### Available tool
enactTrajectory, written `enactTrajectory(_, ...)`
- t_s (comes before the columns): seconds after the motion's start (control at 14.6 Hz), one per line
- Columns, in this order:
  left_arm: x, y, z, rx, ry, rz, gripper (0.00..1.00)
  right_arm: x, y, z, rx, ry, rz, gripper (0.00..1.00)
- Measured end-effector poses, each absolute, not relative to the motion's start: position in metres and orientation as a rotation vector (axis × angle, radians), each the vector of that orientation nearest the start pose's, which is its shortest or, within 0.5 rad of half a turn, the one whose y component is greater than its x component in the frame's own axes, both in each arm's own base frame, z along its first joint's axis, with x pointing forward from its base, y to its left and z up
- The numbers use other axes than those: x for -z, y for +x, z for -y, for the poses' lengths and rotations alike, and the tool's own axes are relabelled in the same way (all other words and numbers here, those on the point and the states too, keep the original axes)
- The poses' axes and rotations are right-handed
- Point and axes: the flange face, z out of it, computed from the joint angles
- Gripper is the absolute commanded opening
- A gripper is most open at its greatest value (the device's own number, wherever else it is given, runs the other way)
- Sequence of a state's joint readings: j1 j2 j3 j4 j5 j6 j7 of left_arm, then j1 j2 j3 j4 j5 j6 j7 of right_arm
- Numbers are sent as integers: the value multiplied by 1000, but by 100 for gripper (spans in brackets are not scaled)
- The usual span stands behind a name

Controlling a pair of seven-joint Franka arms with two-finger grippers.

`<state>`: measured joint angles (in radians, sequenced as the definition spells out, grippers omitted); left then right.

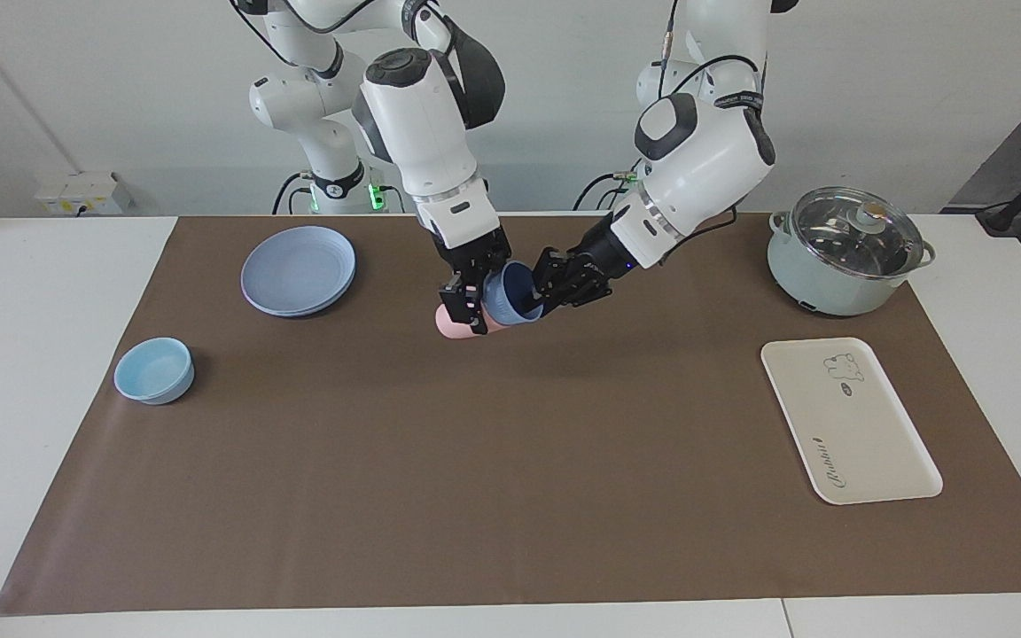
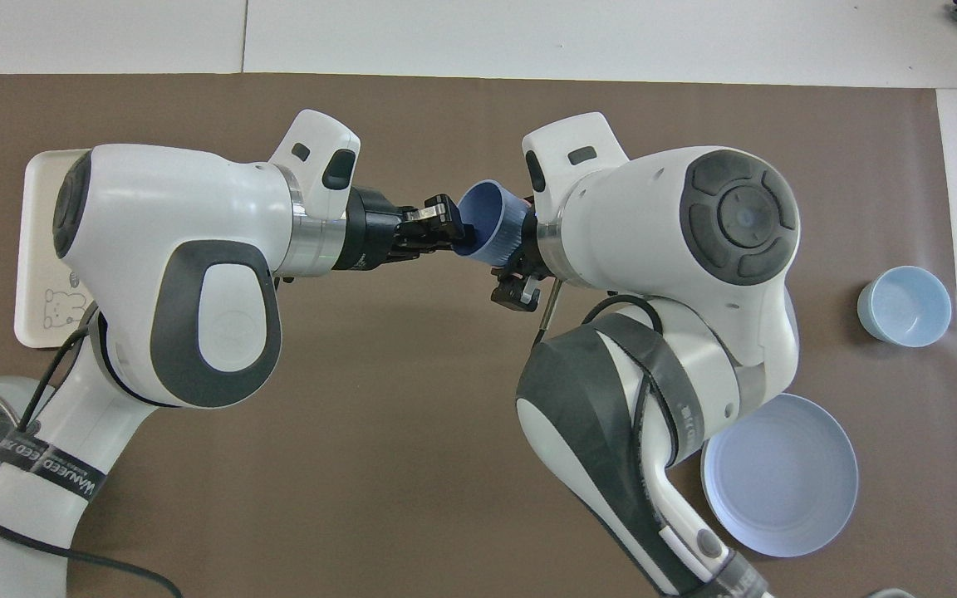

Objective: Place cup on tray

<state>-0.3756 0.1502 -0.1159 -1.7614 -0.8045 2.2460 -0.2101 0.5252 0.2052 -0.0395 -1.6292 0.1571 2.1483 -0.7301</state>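
Bare mat (image 1: 652,399) between cup (image 1: 510,297) and tray (image 1: 856,443).
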Motion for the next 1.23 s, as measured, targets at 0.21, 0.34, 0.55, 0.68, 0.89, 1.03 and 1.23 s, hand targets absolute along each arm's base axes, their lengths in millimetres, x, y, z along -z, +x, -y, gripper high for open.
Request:
enactTrajectory(0.21,-525,556,315,-68,2350,-161,0,-528,575,-314,487,-2519,1639,0)
enactTrajectory(0.34,-525,556,315,-69,2349,-161,0,-528,575,-314,487,-2519,1639,0)
enactTrajectory(0.55,-530,557,314,-80,2344,-159,0,-532,576,-314,501,-2519,1638,0)
enactTrajectory(0.68,-541,563,306,-82,2337,-157,0,-534,577,-312,510,-2521,1634,0)
enactTrajectory(0.89,-568,582,263,-97,2377,-137,0,-531,578,-313,503,-2523,1634,0)
enactTrajectory(1.03,-577,601,213,-164,2450,-145,0,-531,578,-312,504,-2523,1633,0)
enactTrajectory(1.23,-575,621,133,-254,2502,-129,0,-532,579,-311,505,-2526,1630,0)
